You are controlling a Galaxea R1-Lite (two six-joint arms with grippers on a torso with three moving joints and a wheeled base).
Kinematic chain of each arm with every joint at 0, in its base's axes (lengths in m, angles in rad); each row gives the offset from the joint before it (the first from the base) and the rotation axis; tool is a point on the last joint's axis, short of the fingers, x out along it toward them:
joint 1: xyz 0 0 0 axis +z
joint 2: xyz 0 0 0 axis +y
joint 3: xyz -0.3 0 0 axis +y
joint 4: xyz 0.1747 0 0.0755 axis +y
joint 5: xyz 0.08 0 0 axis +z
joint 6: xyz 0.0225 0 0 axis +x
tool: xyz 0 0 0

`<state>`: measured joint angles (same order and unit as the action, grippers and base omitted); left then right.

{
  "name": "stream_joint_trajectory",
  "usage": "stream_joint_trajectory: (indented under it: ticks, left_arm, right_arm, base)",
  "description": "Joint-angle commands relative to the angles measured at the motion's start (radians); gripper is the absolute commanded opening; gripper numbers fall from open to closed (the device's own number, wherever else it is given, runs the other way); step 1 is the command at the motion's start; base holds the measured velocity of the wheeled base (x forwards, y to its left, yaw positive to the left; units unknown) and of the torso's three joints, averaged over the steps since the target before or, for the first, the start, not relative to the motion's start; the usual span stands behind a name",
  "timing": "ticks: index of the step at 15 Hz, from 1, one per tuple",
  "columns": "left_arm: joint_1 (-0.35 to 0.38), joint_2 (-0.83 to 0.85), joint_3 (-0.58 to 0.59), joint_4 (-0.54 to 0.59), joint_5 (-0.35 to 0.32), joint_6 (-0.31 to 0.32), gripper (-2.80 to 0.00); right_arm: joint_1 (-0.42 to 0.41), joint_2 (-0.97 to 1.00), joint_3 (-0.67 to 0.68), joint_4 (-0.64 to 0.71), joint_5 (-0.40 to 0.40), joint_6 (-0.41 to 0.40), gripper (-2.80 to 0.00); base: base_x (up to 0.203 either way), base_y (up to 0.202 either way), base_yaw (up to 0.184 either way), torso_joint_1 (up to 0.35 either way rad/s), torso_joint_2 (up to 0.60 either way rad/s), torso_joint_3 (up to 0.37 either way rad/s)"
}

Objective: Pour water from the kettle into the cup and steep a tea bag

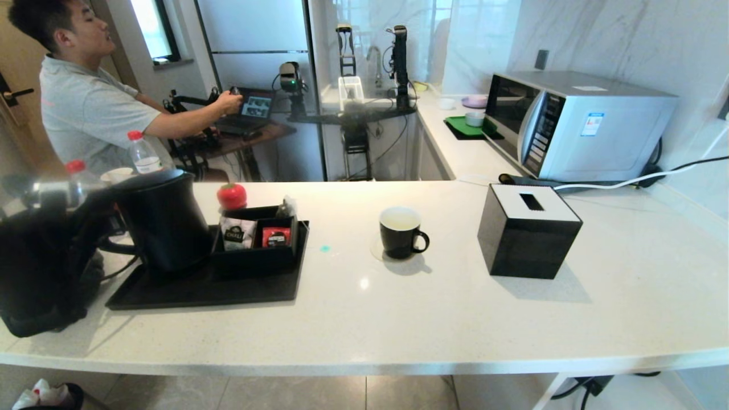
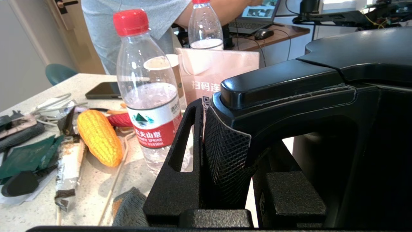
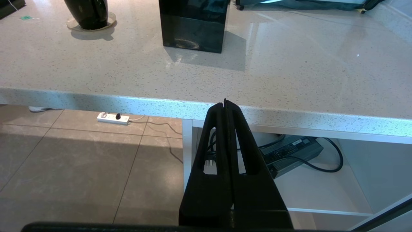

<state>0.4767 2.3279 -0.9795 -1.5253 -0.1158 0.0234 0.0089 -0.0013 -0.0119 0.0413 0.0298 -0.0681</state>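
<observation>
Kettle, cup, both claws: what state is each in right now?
kettle: upright on the black tray, lid down.
cup: upright on the counter, apart from the tray.
left claw: shut on the kettle handle.
right claw: shut, empty, below the counter edge.

A tall matte black kettle (image 1: pixel 162 219) stands upright on a black tray (image 1: pixel 228 290) on the counter (image 1: pixel 455 319); the small black, white-lined cup (image 1: pixel 401 232) sits well apart, handle rightward.
</observation>
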Motion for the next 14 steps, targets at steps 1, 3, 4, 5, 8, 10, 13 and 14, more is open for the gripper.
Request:
stream_joint_trajectory:
  ticks: [1,3,4,5,8,10,13,14]
  left_arm:
    - [-0.001,-0.002,0.017,-0.045,0.001,0.003,-2.8]
    - [-0.001,-0.015,0.056,-0.045,0.001,0.003,-2.8]
    - [-0.001,-0.022,0.081,-0.045,0.002,0.003,-2.8]
    - [-0.001,-0.027,0.106,-0.045,0.002,0.003,-2.8]
    - [0.0,-0.03,0.131,-0.045,0.008,0.004,-2.8]
    - [-0.001,-0.03,0.134,-0.045,0.008,0.006,-2.8]
    - [-0.001,-0.028,0.136,-0.045,0.01,0.01,-2.8]
    - [-0.001,-0.028,0.136,-0.045,0.01,0.01,-2.8]
  right_arm:
    - [0.0,0.001,0.0,0.0,0.001,-0.001,-2.8]
    - [0.0,0.001,0.0,0.0,0.001,-0.001,-2.8]
    - [0.0,0.001,0.0,0.0,0.001,-0.001,-2.8]
    - [0.0,0.001,0.0,0.0,0.001,-0.001,-2.8]
    - [0.0,0.001,0.0,0.0,0.001,-0.001,-2.8]
    - [0.0,0.001,0.0,0.0,0.001,-0.001,-2.8]
    - [0.0,0.001,0.0,0.0,0.001,-0.001,-2.8]
    - [0.0,0.001,0.0,0.0,0.001,-0.001,-2.8]
  base:
    - [0.0,0.0,0.0,0.0,0.0,0.0]
    - [0.0,0.0,0.0,0.0,0.0,0.0]
    - [0.0,0.0,0.0,0.0,0.0,0.0]
    - [0.0,0.0,0.0,0.0,0.0,0.0]
    - [0.0,0.0,0.0,0.0,0.0,0.0]
    - [0.0,0.0,0.0,0.0,0.0,0.0]
    - [0.0,0.0,0.0,0.0,0.0,0.0]
    - [0.0,0.0,0.0,0.0,0.0,0.0]
